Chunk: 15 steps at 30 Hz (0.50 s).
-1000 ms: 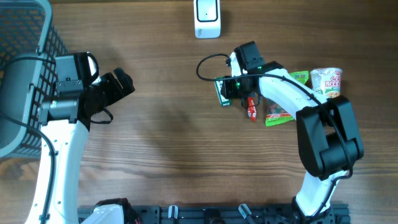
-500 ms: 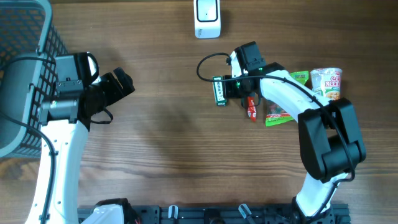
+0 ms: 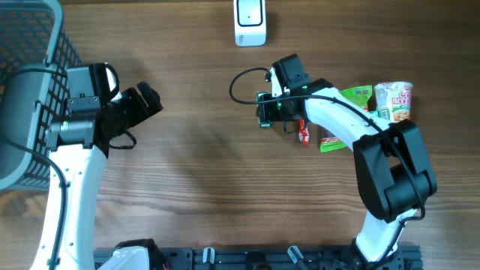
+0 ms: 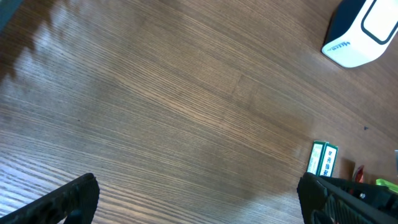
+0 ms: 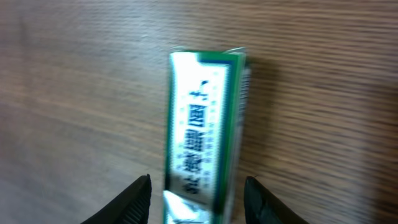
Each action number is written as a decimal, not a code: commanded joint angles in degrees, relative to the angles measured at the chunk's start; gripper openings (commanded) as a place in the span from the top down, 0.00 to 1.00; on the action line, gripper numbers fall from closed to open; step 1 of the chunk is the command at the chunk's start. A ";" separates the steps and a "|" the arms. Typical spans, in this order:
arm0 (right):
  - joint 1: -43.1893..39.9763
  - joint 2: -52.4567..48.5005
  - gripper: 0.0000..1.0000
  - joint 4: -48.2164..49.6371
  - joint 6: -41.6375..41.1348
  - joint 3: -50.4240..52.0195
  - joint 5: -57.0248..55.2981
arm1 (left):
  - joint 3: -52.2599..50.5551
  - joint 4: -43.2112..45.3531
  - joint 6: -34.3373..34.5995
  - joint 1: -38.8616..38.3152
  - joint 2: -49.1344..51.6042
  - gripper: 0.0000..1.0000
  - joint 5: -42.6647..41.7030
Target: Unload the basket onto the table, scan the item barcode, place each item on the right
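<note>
A brown wood-grain table (image 3: 210, 187) fills every view; no room shows beyond it. A grey wire basket (image 3: 30, 45) sits at the overhead's upper left, a white scanner (image 3: 250, 21) at top centre, and right of centre lie a red packet (image 3: 303, 133), a green pouch (image 3: 341, 131) and a noodle cup (image 3: 395, 99). The item, a slim green-and-white pack (image 5: 202, 124) printed with dark characters, lies flat on the wood just left of that cluster, below the scanner. The right gripper (image 5: 198, 186) straddles it, fingers apart on either side. The left gripper (image 4: 198, 186) hangs spread wide over bare wood at the overhead's left.
</note>
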<state>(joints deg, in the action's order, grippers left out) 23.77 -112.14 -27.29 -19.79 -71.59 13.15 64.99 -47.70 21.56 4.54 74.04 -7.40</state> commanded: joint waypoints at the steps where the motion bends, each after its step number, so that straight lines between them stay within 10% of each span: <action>1: -0.02 2.01 0.51 0.59 -1.60 0.57 -3.10 | -0.07 0.11 -0.52 -0.20 0.22 0.00 -0.48; 15: -0.70 -0.83 0.49 0.42 -1.22 0.35 -1.55 | -0.07 0.11 -0.52 -0.20 0.22 0.00 -0.48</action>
<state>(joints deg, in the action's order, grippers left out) 22.37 -110.59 -26.92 -20.75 -71.59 13.39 64.97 -47.70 21.54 4.54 74.04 -7.40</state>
